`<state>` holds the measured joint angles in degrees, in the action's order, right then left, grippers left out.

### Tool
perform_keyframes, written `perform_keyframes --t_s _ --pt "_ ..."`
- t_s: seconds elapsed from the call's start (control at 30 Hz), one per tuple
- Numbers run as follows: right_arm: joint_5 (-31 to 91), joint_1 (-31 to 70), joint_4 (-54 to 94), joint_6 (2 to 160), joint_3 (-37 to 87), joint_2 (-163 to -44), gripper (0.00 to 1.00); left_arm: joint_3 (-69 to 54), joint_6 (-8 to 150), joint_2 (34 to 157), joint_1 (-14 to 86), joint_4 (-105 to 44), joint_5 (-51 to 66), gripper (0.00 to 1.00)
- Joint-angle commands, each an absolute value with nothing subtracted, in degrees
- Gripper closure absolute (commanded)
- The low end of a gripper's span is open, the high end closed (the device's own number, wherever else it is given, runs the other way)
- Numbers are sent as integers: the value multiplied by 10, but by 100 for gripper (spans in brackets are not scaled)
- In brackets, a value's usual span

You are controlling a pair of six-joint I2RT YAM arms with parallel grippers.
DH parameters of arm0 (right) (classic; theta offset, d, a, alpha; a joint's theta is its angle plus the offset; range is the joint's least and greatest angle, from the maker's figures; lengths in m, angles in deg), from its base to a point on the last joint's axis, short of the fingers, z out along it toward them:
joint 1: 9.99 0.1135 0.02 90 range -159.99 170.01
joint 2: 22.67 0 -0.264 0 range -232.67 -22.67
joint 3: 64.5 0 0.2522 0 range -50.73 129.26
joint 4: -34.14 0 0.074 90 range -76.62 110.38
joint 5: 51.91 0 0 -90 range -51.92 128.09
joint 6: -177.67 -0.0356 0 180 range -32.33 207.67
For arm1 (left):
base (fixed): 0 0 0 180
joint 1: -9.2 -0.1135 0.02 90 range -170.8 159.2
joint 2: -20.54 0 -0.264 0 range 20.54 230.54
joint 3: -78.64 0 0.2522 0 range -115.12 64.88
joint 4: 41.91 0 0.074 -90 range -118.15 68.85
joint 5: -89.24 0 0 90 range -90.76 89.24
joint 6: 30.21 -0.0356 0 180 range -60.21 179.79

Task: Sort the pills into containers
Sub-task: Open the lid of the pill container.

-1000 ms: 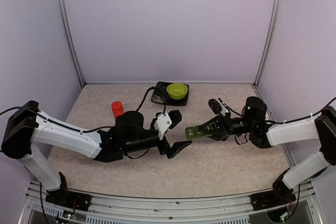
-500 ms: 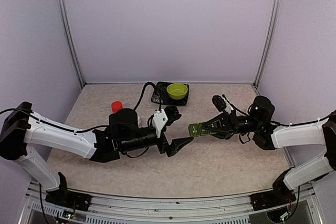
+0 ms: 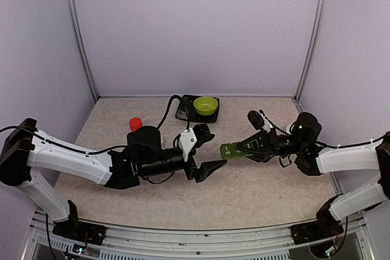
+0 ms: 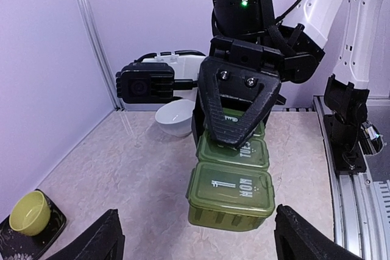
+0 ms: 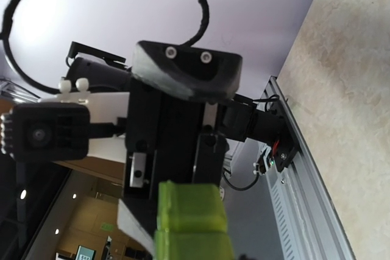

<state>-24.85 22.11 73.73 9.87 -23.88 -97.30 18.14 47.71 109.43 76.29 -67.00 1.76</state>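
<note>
Right gripper (image 3: 242,148) pinches the far end of the containers (image 4: 230,181). Their free end faces the gap between the spread fingers of the left gripper (image 3: 210,150), touching neither.

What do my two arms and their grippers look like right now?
Both the left arm and right arm have white links, black joints and loose black cables. The left gripper and right gripper carry black wedge-shaped fingers; a green light glows behind the right one.
</note>
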Motion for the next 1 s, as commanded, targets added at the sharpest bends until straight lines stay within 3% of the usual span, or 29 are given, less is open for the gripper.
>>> perform_keyframes --t_s 0.0,0.23,0.67,0.87,0.97 --pt "-252 226 747 98 -241 -960 80 161 465 1095 769 -672 10 17" --pt "-253 226 754 89 -236 -959 80 150 446 1104 770 -666 24 28" --pt "-258 228 787 59 -232 -967 80 119 413 1132 770 -624 34 32" --pt "-260 229 784 60 -232 -970 79 114 405 1135 770 -626 30 44" --pt "-261 229 783 61 -234 -972 79 113 405 1132 770 -630 31 45"
